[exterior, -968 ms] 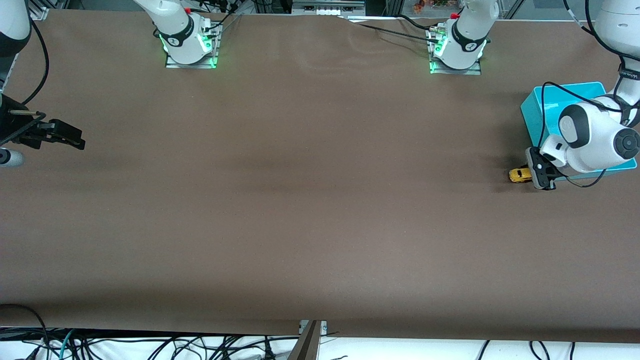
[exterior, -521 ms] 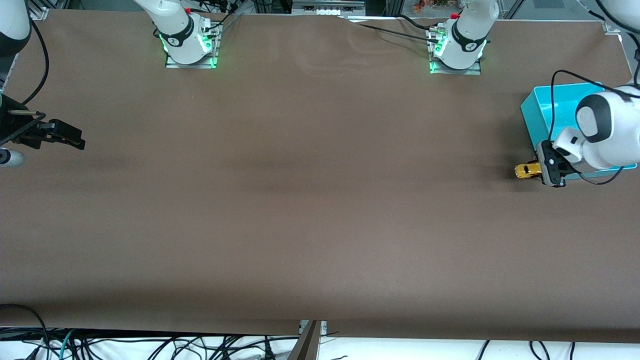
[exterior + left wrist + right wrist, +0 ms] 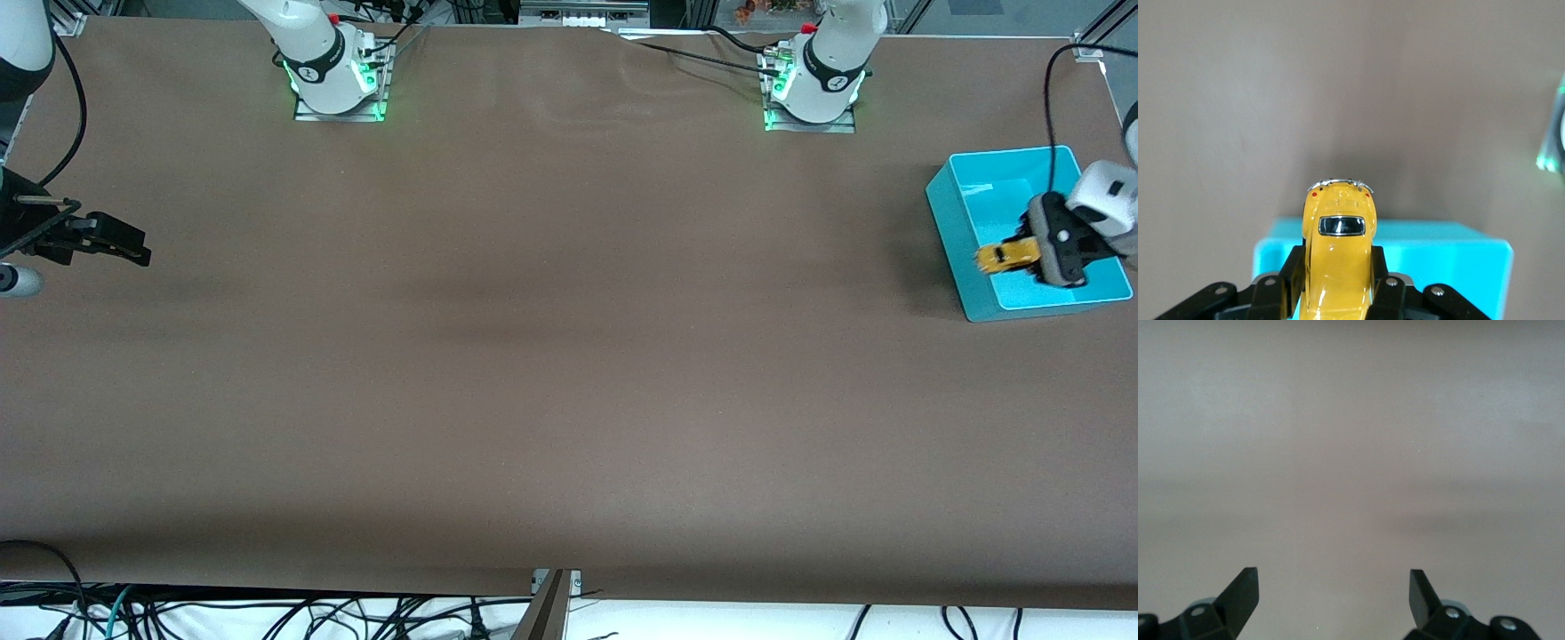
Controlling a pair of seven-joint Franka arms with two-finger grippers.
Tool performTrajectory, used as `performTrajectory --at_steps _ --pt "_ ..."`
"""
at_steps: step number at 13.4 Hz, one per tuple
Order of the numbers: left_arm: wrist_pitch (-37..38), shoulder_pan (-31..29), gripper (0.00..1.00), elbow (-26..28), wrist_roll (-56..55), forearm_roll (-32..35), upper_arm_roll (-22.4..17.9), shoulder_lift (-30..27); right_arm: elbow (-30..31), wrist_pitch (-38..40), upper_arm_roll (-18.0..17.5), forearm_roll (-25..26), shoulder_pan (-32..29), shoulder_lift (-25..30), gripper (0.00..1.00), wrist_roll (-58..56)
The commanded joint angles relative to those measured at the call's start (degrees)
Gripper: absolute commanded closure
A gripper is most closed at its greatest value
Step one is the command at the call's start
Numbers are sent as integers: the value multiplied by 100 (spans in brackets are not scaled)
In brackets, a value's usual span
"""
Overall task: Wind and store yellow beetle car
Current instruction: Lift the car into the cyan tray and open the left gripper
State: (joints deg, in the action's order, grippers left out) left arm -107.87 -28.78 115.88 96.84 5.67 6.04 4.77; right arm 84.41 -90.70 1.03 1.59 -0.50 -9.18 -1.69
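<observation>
My left tool (image 3: 1022, 258) grips the yellow beetle car (image 3: 1003, 256) over the teal bin (image 3: 951, 209), tail outward; my right tool (image 3: 120, 242) waits open at the worktop's edge.

A wide table covered in a matte brown fabric sheet (image 3: 569, 356) is filling nearly the whole front view. The sheet is lying mostly flat and is rippling slightly near 12 o'clock, between the two arm bases. A square metal base plate lit green (image 3: 340, 111) is sitting at about 11 o'clock, carrying the right arm. A second, matching green-lit metal plate (image 3: 811, 123) is sitting at about 1 o'clock, under the left arm. A thin black cable (image 3: 693, 55) is trailing across the sheet toward that second plate. An open rectangular turquoise plastic bin (image 3: 942, 209) is resting on the sheet at 3 o'clock, close to the table's edge.
</observation>
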Motion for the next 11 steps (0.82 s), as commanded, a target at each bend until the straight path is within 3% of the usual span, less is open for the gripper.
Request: performTrajectory --at_steps 1,7,11 --pt "-154 -268 100 452 535 512 -216 -179 58 -9 2 -88 -11 92 0 28" --pt "-1691 -883 100 2033 906 979 -665 -144 58 -9 -7 -88 -3 92 0 28" --pt "-2501 -1235 100 2571 1196 1128 -876 259 58 -9 -15 -88 15 92 0 28"
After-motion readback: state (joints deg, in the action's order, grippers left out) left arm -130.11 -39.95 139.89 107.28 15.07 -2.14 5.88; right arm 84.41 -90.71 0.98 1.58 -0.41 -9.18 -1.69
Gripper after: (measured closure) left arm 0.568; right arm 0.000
